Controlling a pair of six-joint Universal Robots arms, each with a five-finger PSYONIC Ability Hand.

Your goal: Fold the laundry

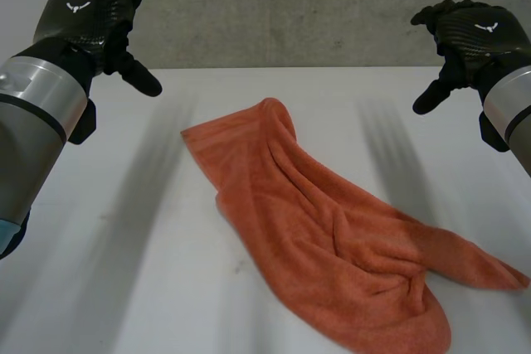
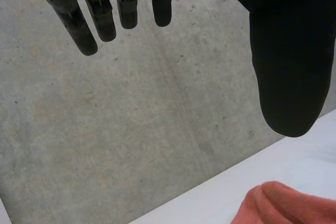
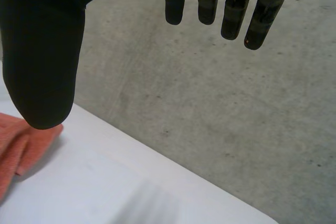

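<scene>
An orange towel [image 1: 332,238] lies crumpled on the white table [image 1: 124,230], stretched from the middle toward the near right corner. My left hand [image 1: 95,14] hovers high above the far left of the table, fingers straight and apart, holding nothing. My right hand [image 1: 465,39] is raised over the far right, also open and empty. In the left wrist view the fingers [image 2: 100,17] and thumb [image 2: 289,61] hang spread, with a towel edge [image 2: 286,205] beyond the thumb. In the right wrist view the fingers [image 3: 231,9] stand apart from the thumb [image 3: 44,61], a towel corner [image 3: 21,142] beside it.
A grey concrete wall [image 1: 290,6] rises right behind the table's far edge. Bare table surface lies to the left of the towel and along the far side.
</scene>
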